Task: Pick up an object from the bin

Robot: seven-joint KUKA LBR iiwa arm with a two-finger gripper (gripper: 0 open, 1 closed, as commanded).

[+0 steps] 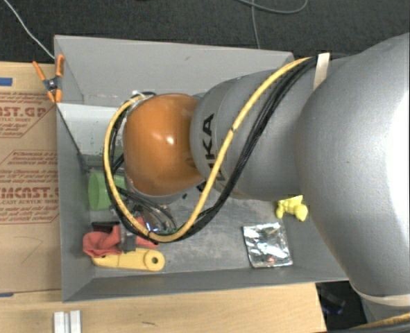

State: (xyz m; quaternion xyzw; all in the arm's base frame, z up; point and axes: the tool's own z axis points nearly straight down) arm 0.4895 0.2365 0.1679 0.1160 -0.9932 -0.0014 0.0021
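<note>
My gripper is down in the bin's front left part, mostly hidden under the wrist. Just left of and below it lies a crumpled red thing, with a flat yellow piece with a round hole against the bin's front wall. A green block stands by the left wall, a little behind the gripper. Whether the gripper touches the red thing I cannot tell.
A shiny silver foil packet lies on the bin floor at the front, right of the middle. A small yellow thing sits behind it at the arm's edge. The arm covers the bin's middle and right side.
</note>
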